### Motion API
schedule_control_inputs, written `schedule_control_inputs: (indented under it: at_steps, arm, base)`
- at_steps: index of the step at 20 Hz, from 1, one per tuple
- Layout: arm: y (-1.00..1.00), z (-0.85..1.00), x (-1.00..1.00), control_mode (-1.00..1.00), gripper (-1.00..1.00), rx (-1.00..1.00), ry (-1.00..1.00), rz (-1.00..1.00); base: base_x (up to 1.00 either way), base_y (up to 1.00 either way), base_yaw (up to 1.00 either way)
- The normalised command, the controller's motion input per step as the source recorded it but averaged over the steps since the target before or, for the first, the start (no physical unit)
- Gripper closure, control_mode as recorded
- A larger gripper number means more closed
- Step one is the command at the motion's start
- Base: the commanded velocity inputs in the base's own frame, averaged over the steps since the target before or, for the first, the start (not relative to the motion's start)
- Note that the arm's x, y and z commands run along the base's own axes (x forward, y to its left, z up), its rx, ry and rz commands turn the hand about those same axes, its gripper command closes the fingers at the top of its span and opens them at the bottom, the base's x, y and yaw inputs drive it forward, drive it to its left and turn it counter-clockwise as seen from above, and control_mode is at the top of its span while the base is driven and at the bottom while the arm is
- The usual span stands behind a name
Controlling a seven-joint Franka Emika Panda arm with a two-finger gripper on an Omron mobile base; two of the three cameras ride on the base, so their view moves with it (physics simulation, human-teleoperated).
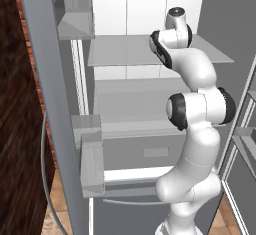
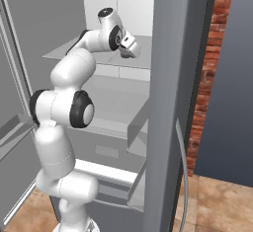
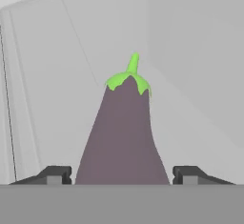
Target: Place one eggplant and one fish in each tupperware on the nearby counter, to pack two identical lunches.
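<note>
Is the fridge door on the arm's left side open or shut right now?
Open. In the left base view the fridge door stands swung out, its door bins facing inward and the shelves exposed behind the arm.

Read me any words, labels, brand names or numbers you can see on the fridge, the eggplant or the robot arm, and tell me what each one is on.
None: no text, label, brand, number or sign can be read.
The eggplant between the gripper fingertips is plain mauve with a green cap.
The fridge shelf, the fridge door and the white arm are unmarked.
</note>
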Motion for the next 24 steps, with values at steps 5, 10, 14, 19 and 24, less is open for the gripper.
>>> schedule_control_inputs:
  at_steps: [5,10,14,19,24]
  arm:
    - [0.0,-0.27,0.22,-1.0,1.0,0.0,0.0,0.0]
    - [0.0,0.0,0.0,-1.0,1.0,0.0,0.0,0.0]
    - [0.0,-0.39,-0.73,-1.0,1.0,0.0,-0.01,0.06]
    - [0.17,-0.13,-1.0,-1.0,1.0,0.0,-0.01,0.37]
    - [0.18,-0.03,-1.0,-1.0,1.0,-0.01,-0.01,0.44]
  base:
    - [0.0,0.0,0.0]
    - [0.0,0.0,0.0]
    - [0.0,0.0,0.0]
    - [0.0,0.0,0.0]
    - [0.0,0.0,0.0]
